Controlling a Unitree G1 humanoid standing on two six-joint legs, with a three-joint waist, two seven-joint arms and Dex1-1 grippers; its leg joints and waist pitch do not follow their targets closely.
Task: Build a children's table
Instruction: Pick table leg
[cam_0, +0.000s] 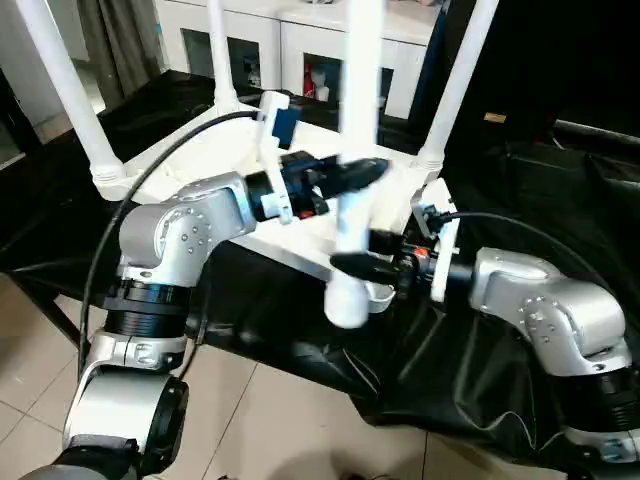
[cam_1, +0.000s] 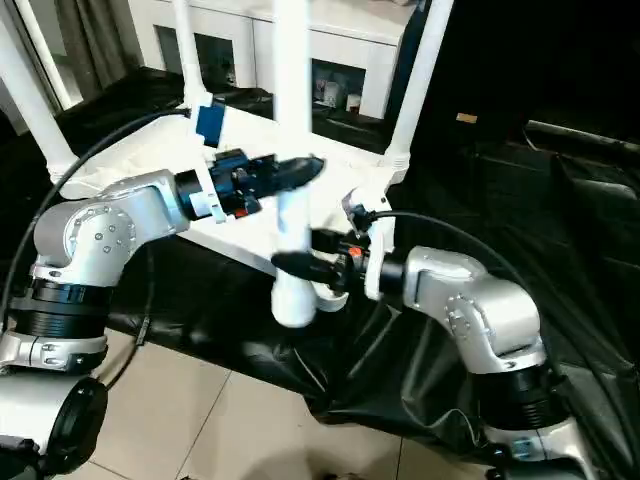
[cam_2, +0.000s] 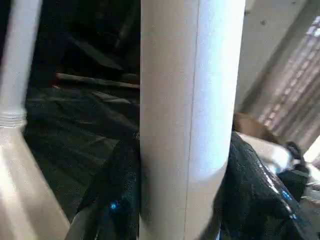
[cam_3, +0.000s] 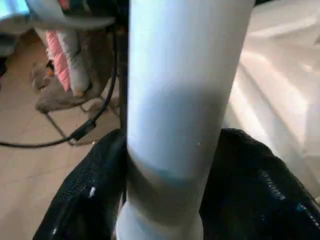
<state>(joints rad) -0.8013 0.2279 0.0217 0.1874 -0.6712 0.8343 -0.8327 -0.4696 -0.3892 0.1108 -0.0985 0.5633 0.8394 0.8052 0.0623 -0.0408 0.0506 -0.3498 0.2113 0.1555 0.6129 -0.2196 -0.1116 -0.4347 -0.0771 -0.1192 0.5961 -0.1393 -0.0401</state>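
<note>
Here we see the fourth leg (cam_0: 352, 210) upright, gripped between both the left gripper (cam_0: 365, 172) and right gripper (cam_0: 352, 266), apparently over its corner socket.

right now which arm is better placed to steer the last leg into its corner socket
Right, probably. The right gripper sits low on the fourth leg, just above the near corner socket; the left gripper holds higher up.

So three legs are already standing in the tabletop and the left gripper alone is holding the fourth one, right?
Not quite: both grippers are on the fourth leg. The left eye view shows the left gripper higher up and the right gripper near its lower end. Three legs do stand in the tabletop.
</note>
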